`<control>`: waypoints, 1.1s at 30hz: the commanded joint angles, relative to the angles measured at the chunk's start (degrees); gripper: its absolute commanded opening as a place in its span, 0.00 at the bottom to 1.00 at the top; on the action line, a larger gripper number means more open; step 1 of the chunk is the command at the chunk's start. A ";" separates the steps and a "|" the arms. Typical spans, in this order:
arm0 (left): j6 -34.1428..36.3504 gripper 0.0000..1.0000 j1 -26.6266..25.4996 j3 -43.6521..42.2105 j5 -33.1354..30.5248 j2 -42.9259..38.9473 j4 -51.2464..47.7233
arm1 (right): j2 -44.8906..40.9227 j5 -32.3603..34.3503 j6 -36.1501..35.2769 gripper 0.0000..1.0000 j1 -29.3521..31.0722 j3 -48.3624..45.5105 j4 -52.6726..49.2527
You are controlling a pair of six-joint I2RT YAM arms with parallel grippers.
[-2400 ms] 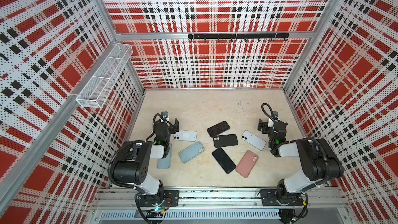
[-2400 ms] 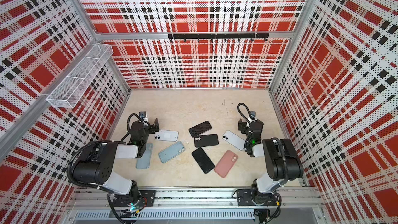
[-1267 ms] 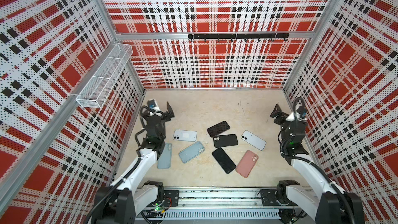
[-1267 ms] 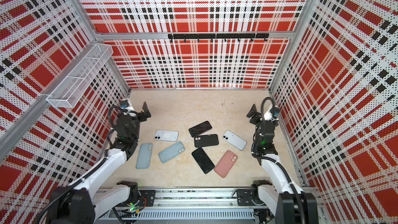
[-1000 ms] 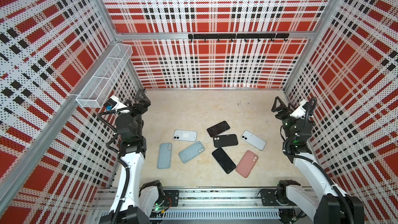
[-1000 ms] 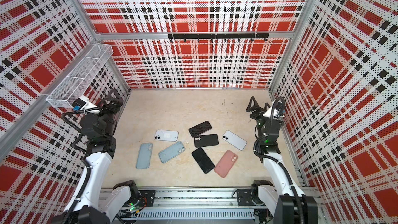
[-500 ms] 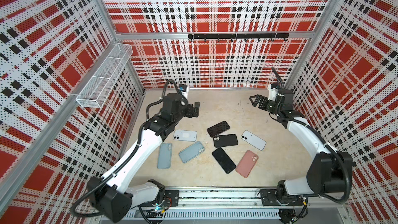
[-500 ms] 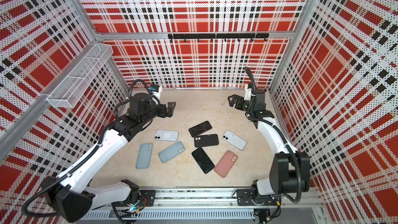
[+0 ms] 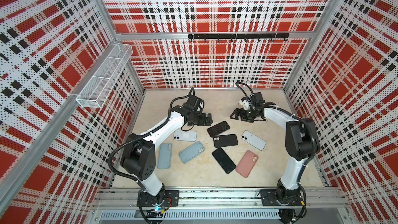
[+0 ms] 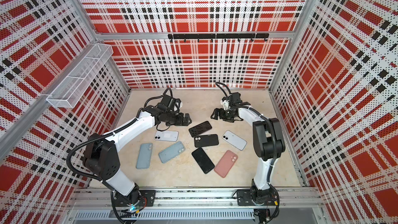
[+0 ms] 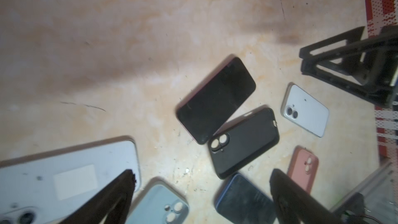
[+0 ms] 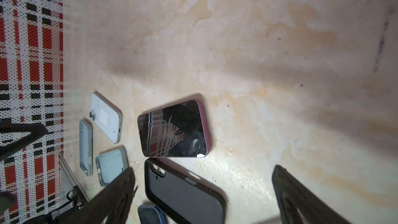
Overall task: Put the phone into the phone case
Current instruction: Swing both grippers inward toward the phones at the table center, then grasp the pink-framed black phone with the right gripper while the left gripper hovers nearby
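Note:
Several phones and cases lie on the beige floor. A pink-edged phone (image 9: 218, 128) lies screen up against an empty black case (image 9: 225, 140), its hollow side up in the right wrist view (image 12: 185, 192). A blue-edged phone (image 9: 223, 160) lies in front of them, screen up. My left gripper (image 9: 207, 121) hovers open just left of the pink-edged phone (image 11: 215, 100), with nothing between its fingers (image 11: 122, 188). My right gripper (image 9: 235, 116) hangs open just behind and right of that phone (image 12: 174, 129), also empty.
Two white phones (image 9: 185, 135) (image 9: 253, 140) lie back up. Two light blue cases (image 9: 164, 155) (image 9: 191, 151) and a pink case (image 9: 246, 163) lie nearer the front. A wire basket (image 9: 103, 78) hangs on the left wall, a hook rail (image 9: 237, 36) on the back wall.
Both arms have unfolded from the front corners and swung inward behind the phones. Both grippers stayed open. No phone or case has moved.

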 commanded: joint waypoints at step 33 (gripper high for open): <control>-26.75 0.86 -1.21 -16.18 10.10 13.01 36.03 | 12.86 -16.21 -0.51 0.93 3.39 3.27 3.58</control>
